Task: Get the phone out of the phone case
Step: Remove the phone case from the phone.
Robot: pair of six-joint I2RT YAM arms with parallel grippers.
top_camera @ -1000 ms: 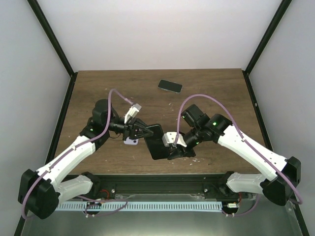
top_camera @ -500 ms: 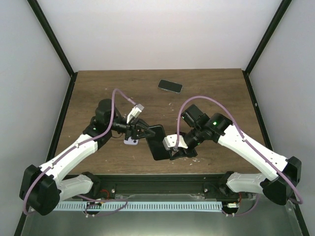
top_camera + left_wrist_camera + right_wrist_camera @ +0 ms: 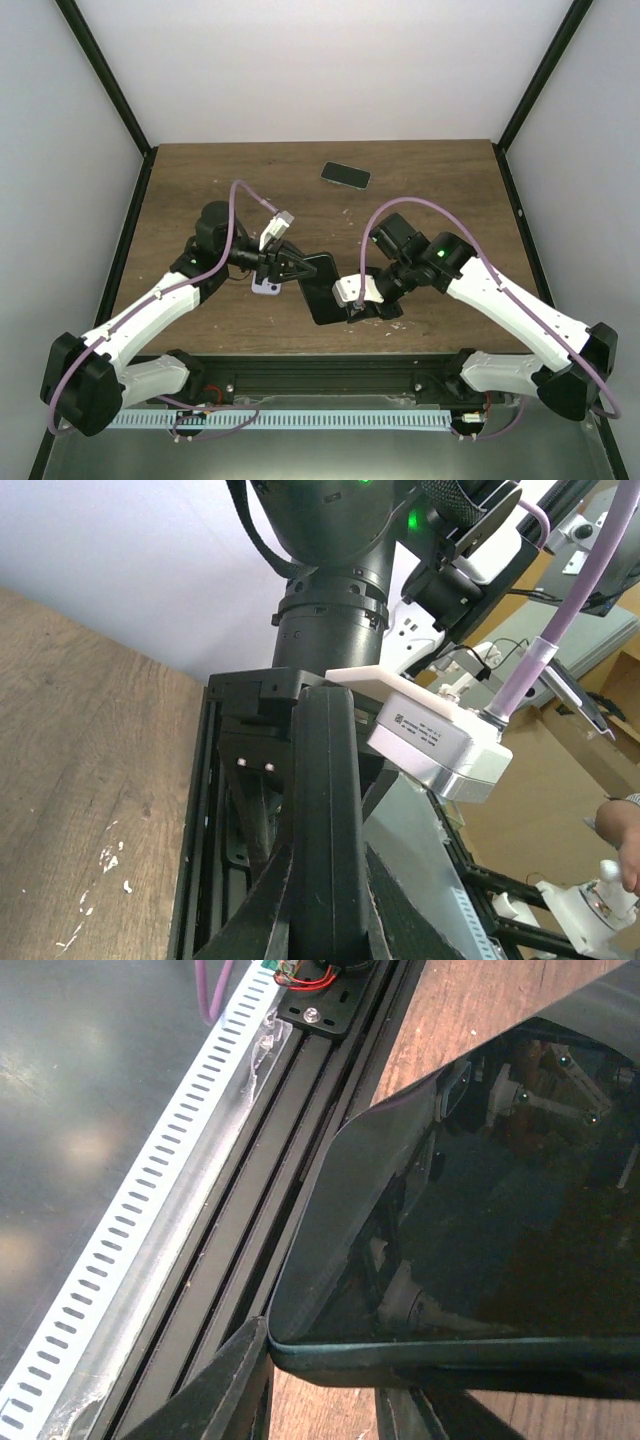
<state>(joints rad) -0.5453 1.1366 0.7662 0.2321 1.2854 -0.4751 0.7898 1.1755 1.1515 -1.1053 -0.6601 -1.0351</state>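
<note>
Left gripper (image 3: 289,268) clamped on one end of the cased phone (image 3: 322,290), gripping it edge-on; right gripper (image 3: 359,307) part open at the opposite corner, jaws straddling the case rim (image 3: 450,1352), apparently so one arm braces while the other peels; phone not yet out, held by the left gripper above the wooden table (image 3: 200,190); far beyond them, a second phone (image 3: 345,175) lies flat.
</note>
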